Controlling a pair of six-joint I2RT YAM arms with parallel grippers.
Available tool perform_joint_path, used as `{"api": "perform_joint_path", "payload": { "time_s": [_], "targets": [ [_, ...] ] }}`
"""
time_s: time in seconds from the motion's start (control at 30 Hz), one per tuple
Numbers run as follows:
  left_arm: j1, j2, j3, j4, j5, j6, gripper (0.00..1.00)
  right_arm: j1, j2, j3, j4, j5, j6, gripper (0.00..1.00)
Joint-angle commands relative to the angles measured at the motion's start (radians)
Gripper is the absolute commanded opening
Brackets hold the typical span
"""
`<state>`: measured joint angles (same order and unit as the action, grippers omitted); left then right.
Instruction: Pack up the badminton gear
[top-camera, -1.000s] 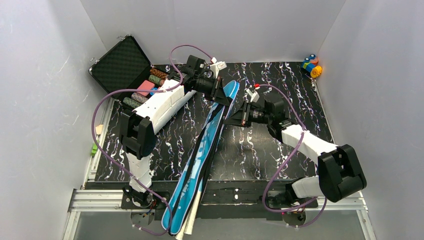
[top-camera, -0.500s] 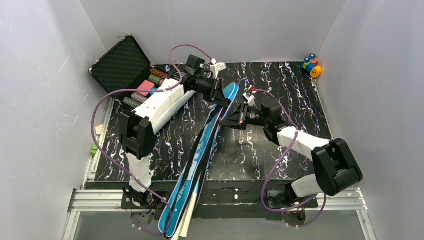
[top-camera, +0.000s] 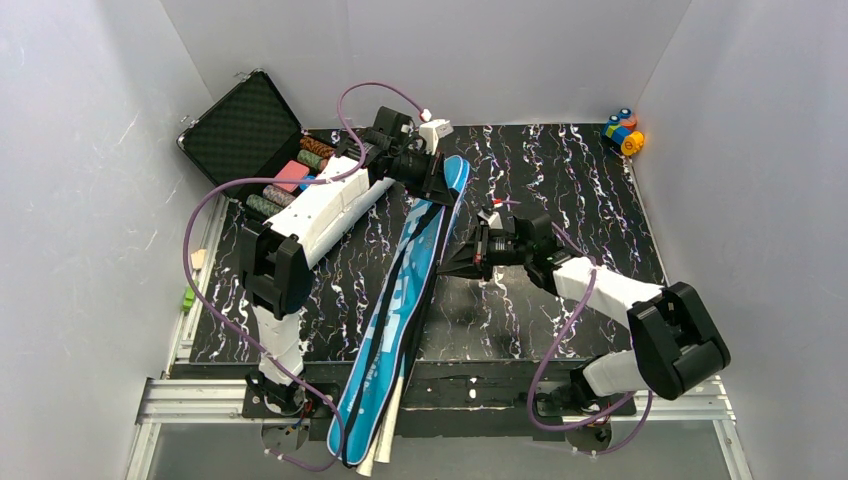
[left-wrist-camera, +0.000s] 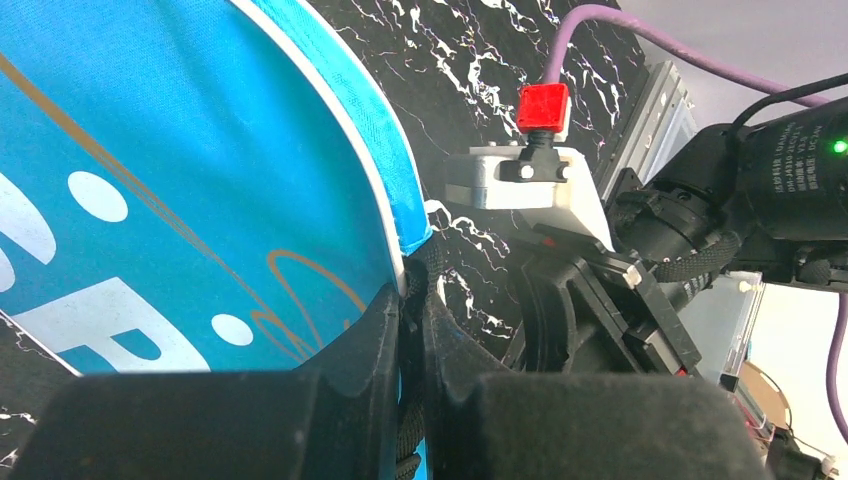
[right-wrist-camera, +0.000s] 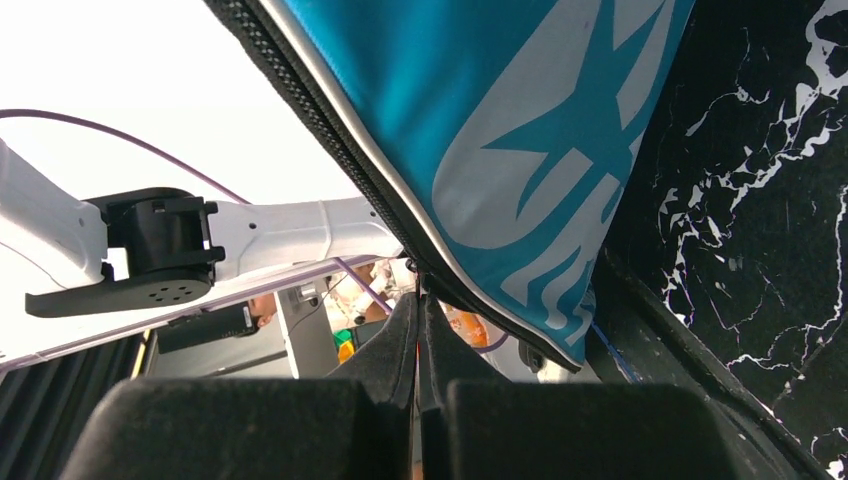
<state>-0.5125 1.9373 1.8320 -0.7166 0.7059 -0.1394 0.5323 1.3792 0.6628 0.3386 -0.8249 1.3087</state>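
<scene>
Blue long narrow fabric bag, far rim pinched by left gripper, zip edge apparently nipped by right gripper, coloured chips in black case.

This is a robotics lab test cell. Plain white panels wall the bench in at 9, 12 and 3 o'clock. A bare aluminium extrusion frame runs along its 6 o'clock edge. Bolted there, side by side, are the left arm and the right arm, both white-shelled and trailing loose purple cables. A black marbled sheet covers the bench.
</scene>
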Motion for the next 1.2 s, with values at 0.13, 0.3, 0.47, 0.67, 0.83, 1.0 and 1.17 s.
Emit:
{"api": "perform_joint_path", "payload": {
  "time_s": [0.13, 0.3, 0.47, 0.67, 0.83, 1.0, 1.17],
  "targets": [
    [0.014, -0.037, 0.082, 0.095, -0.077, 0.031, 0.0, 0.044, -0.064, 0.012, -0.083, -0.074, -0.057, 0.01],
    [0.019, 0.041, 0.198, 0.095, -0.16, 0.022, 0.0, 0.095, -0.059, -0.009, -0.08, -0.065, -0.052, 0.01],
    [0.037, 0.194, 0.4, 0.049, -0.221, 0.014, 0.0, 0.103, -0.062, -0.022, -0.062, -0.069, -0.034, 0.01],
    [0.062, 0.238, 0.441, 0.071, -0.338, 0.009, 0.01, 0.104, -0.093, -0.021, -0.145, -0.082, -0.064, 0.01],
    [0.107, 0.237, 0.443, 0.078, -0.446, -0.023, 0.17, 0.107, -0.105, 0.003, -0.29, -0.115, -0.122, 0.01],
    [0.158, 0.212, 0.475, 0.07, -0.47, -0.03, 0.25, 0.102, -0.103, 0.146, -0.547, -0.124, -0.26, 0.01],
    [0.217, 0.137, 0.452, 0.055, -0.424, -0.042, 0.31, 0.047, -0.065, 0.445, -0.947, -0.026, -0.513, 0.01]
  ]
}}
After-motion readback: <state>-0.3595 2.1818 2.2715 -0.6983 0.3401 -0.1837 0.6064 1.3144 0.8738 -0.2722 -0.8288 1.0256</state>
